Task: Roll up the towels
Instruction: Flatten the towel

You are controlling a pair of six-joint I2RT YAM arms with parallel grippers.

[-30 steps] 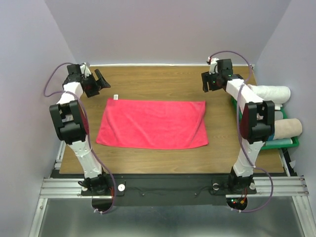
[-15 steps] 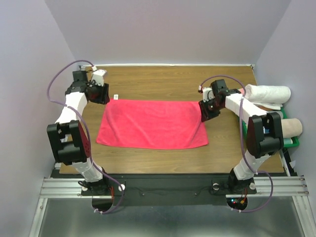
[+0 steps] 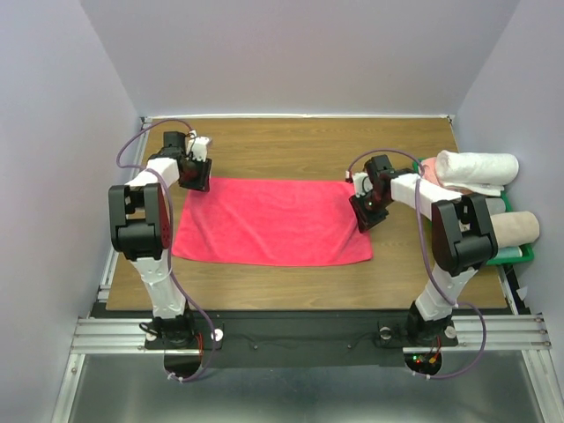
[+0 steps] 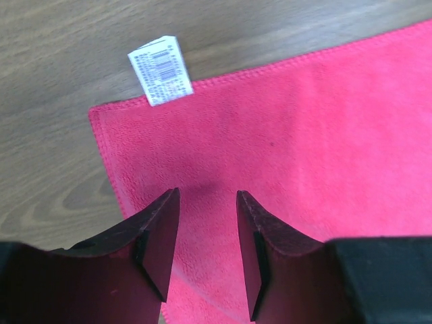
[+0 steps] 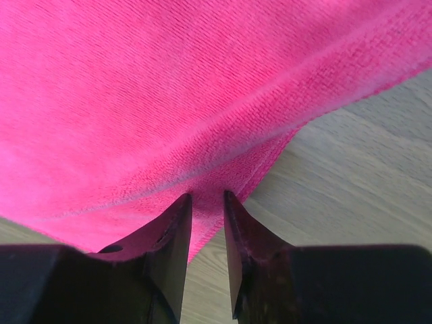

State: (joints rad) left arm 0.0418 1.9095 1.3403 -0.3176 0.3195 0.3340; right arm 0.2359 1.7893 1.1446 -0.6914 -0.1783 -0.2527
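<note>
A small white tag [image 4: 160, 79] is sticking out from the far-left corner of the red towel [image 3: 273, 220]. It is showing a barcode and lines of tiny print that are too small to read. The towel is lying spread flat across the middle of the wooden desk [image 3: 291, 145], long side running left to right.

The left hand [image 4: 208, 196] is hovering low over that tagged corner with its fingers [image 4: 158, 233] standing apart. Flat red cloth is showing in the gap, and nothing is being pinched. The right hand [image 5: 208, 196] is sitting at the towel's right edge, about midway along it. Its fingers [image 5: 172, 239] are drawn close together but are still slightly apart over the hem.

At the desk's right side a green bin [image 3: 515, 256] is holding a white rolled towel [image 3: 480, 165] and a tan rolled towel [image 3: 515, 227]. The right arm is partly covering the bin's near-left part in the overhead view.
</note>
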